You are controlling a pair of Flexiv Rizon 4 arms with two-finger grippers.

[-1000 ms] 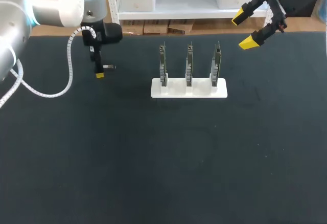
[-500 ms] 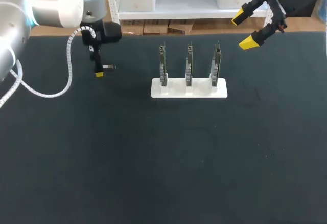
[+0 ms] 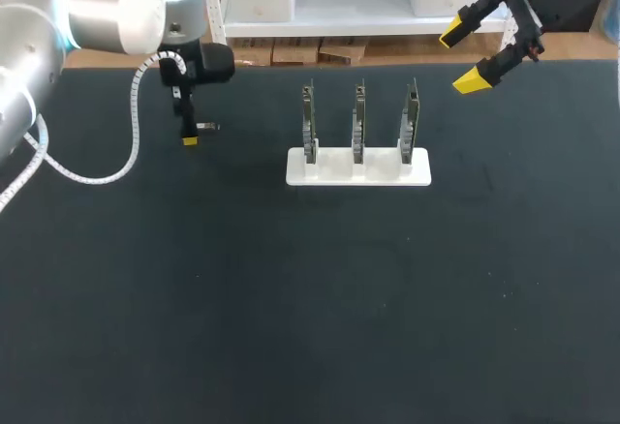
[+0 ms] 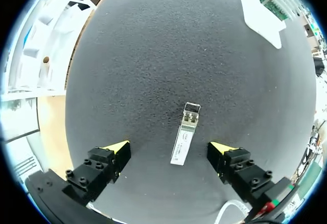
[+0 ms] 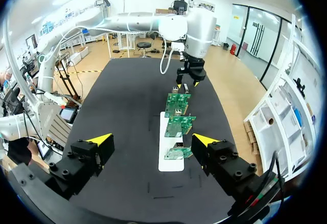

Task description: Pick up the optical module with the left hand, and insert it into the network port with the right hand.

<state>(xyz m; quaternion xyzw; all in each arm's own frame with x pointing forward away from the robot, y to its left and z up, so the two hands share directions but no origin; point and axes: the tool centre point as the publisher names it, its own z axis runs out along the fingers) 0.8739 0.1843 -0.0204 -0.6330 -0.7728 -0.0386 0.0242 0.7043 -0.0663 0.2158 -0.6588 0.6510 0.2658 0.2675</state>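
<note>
The optical module [image 4: 185, 133] lies flat on the counter [image 3: 291, 298], well to the left of the white board stand [image 3: 358, 166]. My left gripper [image 4: 169, 147] straddles it, fingers wide, not touching it. I judge this is the grasp step: next I must lower and close on its long sides. My right gripper [image 5: 153, 141] hangs beyond the stand's right end, fingers wide, empty.

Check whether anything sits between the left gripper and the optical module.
Nothing visible does. The optical module lies flat on the black table between the left gripper's open fingers, with only bare surface on either side of it.
</note>
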